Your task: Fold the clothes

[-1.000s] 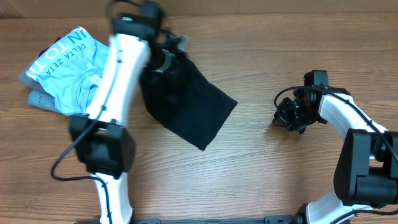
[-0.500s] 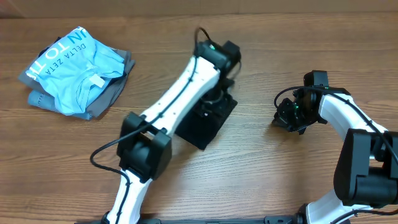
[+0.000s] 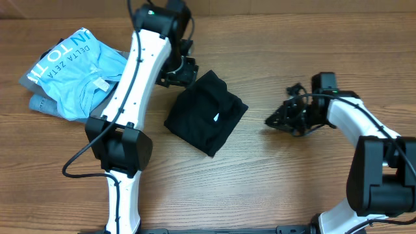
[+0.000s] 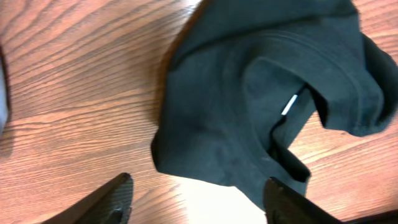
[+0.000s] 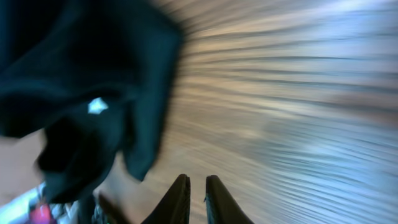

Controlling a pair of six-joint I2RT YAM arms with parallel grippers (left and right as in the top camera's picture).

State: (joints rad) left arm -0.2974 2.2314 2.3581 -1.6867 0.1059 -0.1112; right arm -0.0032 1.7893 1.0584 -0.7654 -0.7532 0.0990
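**A:** What's different from a second ago?

**B:** The left tool [image 3: 181, 73] has let go. It was down on the black garment [image 3: 207, 112]. Now it sits at upper centre of the overhead frame, jaws spread wide with nothing between them.

**A:** And the garment?

**B:** It lies on the bench [image 3: 273, 188] mid-frame as a rumpled, diamond-shaped bundle with the white label [image 3: 216, 117] up. It is well apart from the light blue shirt [image 3: 75, 71] at upper left.

**A:** The right tool [image 3: 272, 121]?

**B:** It has edged left toward the garment. Its wrist view is blurred, but the jaws show a thin gap with nothing in it.

**A:** So is it folded?

**B:** Roughly, I'd judge. The neck area looks loose, so a tidying fold may be wanted.
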